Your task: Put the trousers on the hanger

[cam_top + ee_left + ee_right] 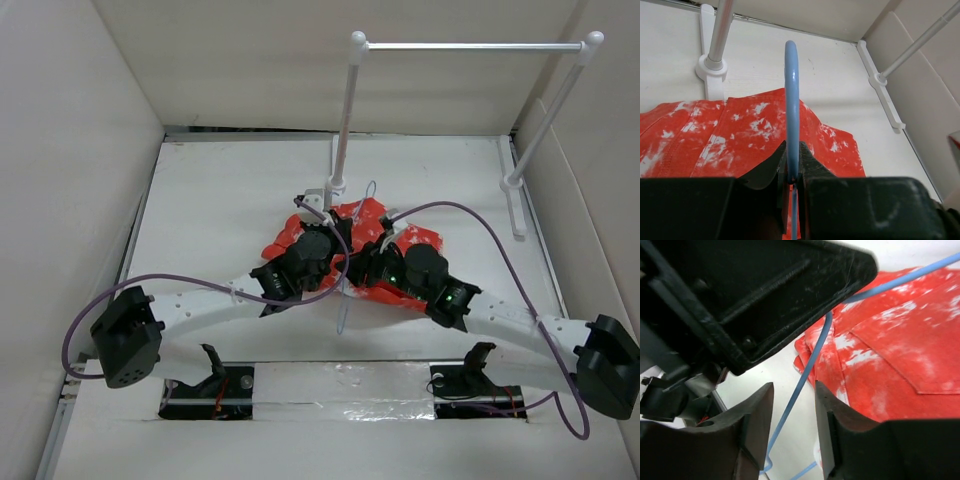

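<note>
Hanger between left jaws, above trousers

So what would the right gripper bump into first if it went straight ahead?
Probably the hanger, its wire already between the right gripper's open fingers; the left gripper's black body sits just beyond, depth unclear.

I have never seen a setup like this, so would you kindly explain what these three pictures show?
Two robot arms sit at a table's near edge. One picture looks down from above; the other two come from cameras on each wrist. Red trousers lie on the table, beyond them a white rail stand. The left gripper is clamped shut on a thin blue wire hanger. The right gripper is open, the hanger wire running between its fingers without being gripped.
</note>
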{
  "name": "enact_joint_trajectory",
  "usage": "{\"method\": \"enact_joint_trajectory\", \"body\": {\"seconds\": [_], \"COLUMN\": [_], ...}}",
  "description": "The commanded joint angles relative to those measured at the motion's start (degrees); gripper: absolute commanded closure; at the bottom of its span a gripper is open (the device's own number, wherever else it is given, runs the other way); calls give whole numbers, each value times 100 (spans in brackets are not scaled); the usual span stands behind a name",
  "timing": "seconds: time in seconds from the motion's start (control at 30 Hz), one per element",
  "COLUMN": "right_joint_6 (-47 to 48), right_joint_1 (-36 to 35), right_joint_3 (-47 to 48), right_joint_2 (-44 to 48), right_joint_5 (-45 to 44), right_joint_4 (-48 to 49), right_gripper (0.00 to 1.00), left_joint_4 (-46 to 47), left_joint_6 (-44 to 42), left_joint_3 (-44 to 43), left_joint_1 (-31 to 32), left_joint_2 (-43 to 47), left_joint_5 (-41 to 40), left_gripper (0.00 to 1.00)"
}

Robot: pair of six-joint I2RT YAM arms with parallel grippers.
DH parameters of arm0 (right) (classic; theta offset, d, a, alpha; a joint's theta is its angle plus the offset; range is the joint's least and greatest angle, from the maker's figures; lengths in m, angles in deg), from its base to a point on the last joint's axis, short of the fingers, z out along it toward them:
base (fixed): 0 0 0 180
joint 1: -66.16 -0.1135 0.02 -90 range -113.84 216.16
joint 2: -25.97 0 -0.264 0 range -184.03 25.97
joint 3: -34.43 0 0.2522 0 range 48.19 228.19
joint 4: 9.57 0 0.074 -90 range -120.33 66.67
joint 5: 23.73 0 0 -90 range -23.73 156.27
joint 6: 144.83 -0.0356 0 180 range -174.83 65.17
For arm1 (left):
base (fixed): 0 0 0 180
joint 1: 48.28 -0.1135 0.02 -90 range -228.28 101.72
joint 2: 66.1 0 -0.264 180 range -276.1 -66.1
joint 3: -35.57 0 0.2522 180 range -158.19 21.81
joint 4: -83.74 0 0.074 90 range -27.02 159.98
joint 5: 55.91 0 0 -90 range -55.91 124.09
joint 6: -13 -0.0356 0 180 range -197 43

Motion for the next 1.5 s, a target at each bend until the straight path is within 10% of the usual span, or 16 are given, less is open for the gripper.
{"method": "enact_joint_trajectory", "body": {"seconds": [0.0, 0.27, 0.47, 0.63, 0.83, 1.47], "right_joint_6": [-384, -876, -1377, -1667, -2124, -2389], "right_joint_1": [-137, -138, -6, 433, 1372, 4299], "right_joint_3": [-39, -232, -84, 110, 224, 2236], "right_joint_2": [-208, -200, 46, 283, 398, -330], "right_joint_5": [-25, -25, 334, 765, 1494, 3603], "right_joint_4": [820, 1558, 1963, 2156, 2410, 1964], "right_gripper": [58, 100, 100, 100, 100, 100], "left_joint_4": [584, 425, 153, 136, 74, 970], "left_joint_6": [53, -96, -395, -562, -641, -413], "left_joint_3": [-490, -823, -1543, -1982, -2396, 634], "left_joint_1": [24, 24, 24, 24, -212, -389], "left_joint_2": [139, 157, -36, -19, 183, 1563], "left_joint_5": [103, 252, 682, 859, 1456, 815], "left_gripper": [100, 100, 100, 57, 36, 49]}}
